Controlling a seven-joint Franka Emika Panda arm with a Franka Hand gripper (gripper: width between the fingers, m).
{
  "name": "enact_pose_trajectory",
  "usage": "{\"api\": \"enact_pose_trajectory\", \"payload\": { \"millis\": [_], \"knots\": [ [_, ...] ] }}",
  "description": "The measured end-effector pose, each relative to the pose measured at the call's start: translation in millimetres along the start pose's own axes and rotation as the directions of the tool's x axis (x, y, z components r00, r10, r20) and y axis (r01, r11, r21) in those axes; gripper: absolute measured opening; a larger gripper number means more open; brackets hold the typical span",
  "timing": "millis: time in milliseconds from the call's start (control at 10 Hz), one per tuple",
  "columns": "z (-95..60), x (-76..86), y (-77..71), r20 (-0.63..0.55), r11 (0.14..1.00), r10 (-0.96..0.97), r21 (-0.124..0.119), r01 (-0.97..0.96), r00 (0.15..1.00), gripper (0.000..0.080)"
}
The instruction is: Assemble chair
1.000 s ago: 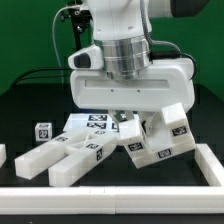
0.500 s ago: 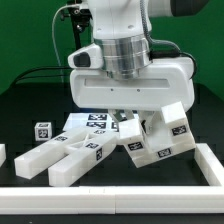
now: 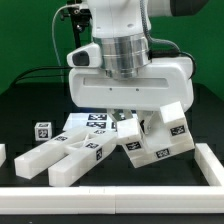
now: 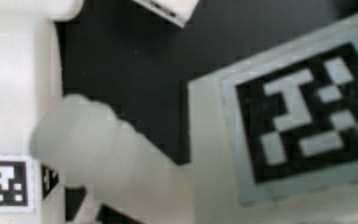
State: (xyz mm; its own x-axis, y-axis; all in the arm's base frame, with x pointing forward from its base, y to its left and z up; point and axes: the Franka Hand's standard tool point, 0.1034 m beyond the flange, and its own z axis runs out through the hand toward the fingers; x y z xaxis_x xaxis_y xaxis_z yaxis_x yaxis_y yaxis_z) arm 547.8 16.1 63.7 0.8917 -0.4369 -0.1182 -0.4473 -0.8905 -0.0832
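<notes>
Tool (image 3: 128,122) half-closed, apparently clamped on tilted chair part (image 3: 165,140), near counter (image 3: 20,115) edge on exterior view's right. Risk: twisting or slipping from off-centre grip, then hitting loose bars (image 3: 62,158) alongside.

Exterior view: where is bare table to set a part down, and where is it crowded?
Bare table lies on the exterior view's left, behind the small tagged cube. A narrow strip runs between the tilted chair parts and the front rail. It is crowded under the gripper, where they, the white bars and the marker board meet.
</notes>
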Motion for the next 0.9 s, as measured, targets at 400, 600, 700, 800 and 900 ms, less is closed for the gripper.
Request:
{"api": "enact_pose_trajectory", "payload": {
  "millis": [400, 600, 700, 800, 900],
  "knots": [
    [-0.4, -4.1, 3.4, 0.036, 1.0, 0.003, -0.017, -0.002, 0.999, 0.0294],
    [-44.5, 9.6, 4.8, 0.197, 0.984, 0.056, -0.175, -0.021, 0.979, 0.0294],
    [-42.4, 15.1, -4.9, 0.23, 0.976, 0.071, -0.216, -0.02, 0.971, 0.0294],
    [-36.4, 14.9, -6.9, 0.273, 0.973, 0.079, -0.229, -0.015, 0.959, 0.0294],
    [-33.9, 13.8, -0.2, 0.304, 0.971, 0.101, -0.236, -0.027, 0.947, 0.0294]
  ]
}}
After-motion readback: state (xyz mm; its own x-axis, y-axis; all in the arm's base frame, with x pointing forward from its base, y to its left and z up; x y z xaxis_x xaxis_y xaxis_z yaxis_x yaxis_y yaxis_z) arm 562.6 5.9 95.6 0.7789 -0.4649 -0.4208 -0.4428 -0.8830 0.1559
